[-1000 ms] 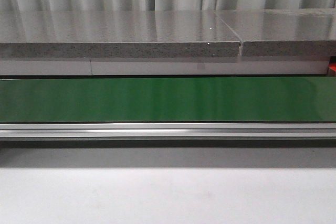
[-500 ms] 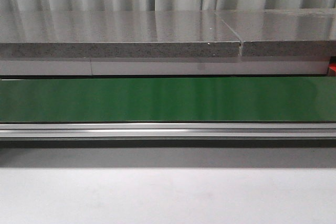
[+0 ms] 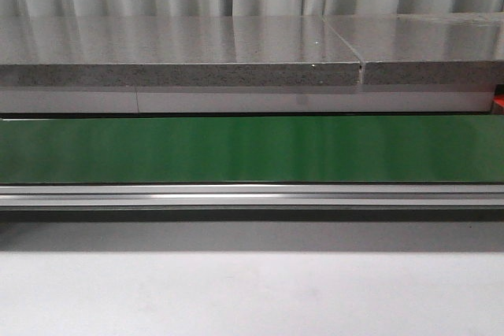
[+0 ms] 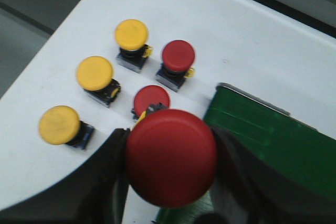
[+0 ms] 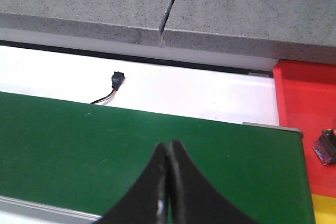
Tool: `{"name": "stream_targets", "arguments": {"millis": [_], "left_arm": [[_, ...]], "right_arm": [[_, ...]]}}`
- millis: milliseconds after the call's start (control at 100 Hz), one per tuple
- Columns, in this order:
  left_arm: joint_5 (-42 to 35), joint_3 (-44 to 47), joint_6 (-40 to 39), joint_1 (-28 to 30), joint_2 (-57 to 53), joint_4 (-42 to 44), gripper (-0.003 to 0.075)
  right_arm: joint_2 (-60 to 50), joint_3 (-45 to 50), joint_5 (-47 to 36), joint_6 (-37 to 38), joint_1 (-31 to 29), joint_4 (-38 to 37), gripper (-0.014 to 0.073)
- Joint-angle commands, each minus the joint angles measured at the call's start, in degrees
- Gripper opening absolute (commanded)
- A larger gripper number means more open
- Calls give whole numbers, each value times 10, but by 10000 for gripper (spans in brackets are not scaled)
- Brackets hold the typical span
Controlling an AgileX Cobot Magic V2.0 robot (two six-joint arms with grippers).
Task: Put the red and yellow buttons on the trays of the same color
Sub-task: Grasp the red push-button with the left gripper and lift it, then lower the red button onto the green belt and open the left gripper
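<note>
Evidently the task was barely begun: the left gripper (image 4: 170, 182) clamped one red mushroom-head push button (image 4: 170, 163), two red buttons (image 4: 178, 55) and three yellow buttons (image 4: 94, 72) waited on the white table (image 4: 252, 40), and the right gripper (image 5: 168, 182) was closed, empty.

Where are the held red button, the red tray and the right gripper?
held red button (image 4: 170, 157), left wrist view, cap centre
red tray (image 5: 302, 95), right wrist view, bare floor
right gripper (image 5: 168, 153), right wrist view, between closed fingertips

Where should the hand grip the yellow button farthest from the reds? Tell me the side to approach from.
Likely grip the yellow button by its round cap, coming from above with fingers on opposite sides. It stands upright, the cap overhangs the dark base, and bare table surrounds it.
</note>
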Motion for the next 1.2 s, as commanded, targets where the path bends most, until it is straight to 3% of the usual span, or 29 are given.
{"name": "stream_targets", "arguments": {"millis": [0,270,1030,1100,1190], "left_arm": [[-20,-23,7,-36,-15,-3,-19],[-18,-23,22,-98,31,0,-19],[7,-23,37,-101,109,-7,-15],[6,-23,40,-101,109,-8,17],[6,-23,56,-101,109,-18,131]], "right_arm": [[-5,-15,-30,-5,0,10,-67],[-5,-15,-30,-5,0,10,-67],[-5,-15,-30,-5,0,10,-67],[-5,-15,-30,-5,0,10,-67],[-5,-15,-30,-5,0,10,-67]]}}
